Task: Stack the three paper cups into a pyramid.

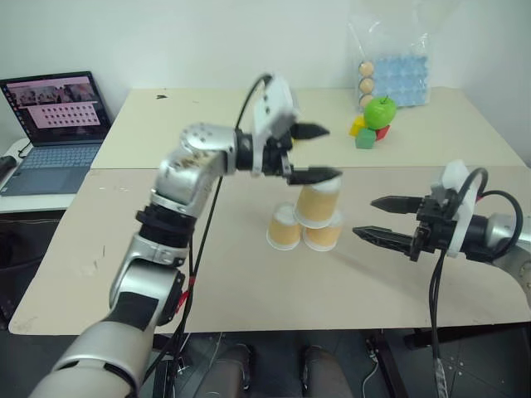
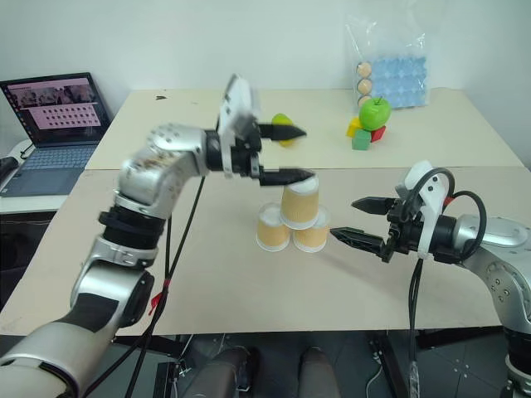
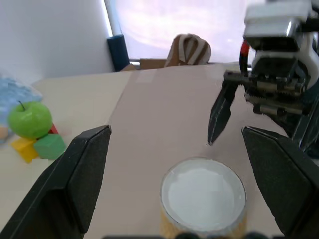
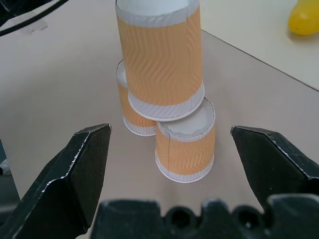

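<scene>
**Left gripper standing open over the finished stack**

Left gripper (image 1: 314,152) is hanging above centre of the frame, fingers spread wide, one just over the top cup (image 1: 319,204) and gripping nothing. That cup is sitting upside down on the two lower cups (image 1: 284,227) (image 1: 323,235), which are standing side by side mid-table (image 1: 249,290), so the pyramid looks built. Right gripper (image 1: 380,220) is waiting at centre right, likewise spread and empty, level with the stack's base. Judged from this, the remaining step is withdrawal: lifting the left fingers straight up before swinging aside, since the top cup appears slightly off-centre and a brush could topple it.
</scene>
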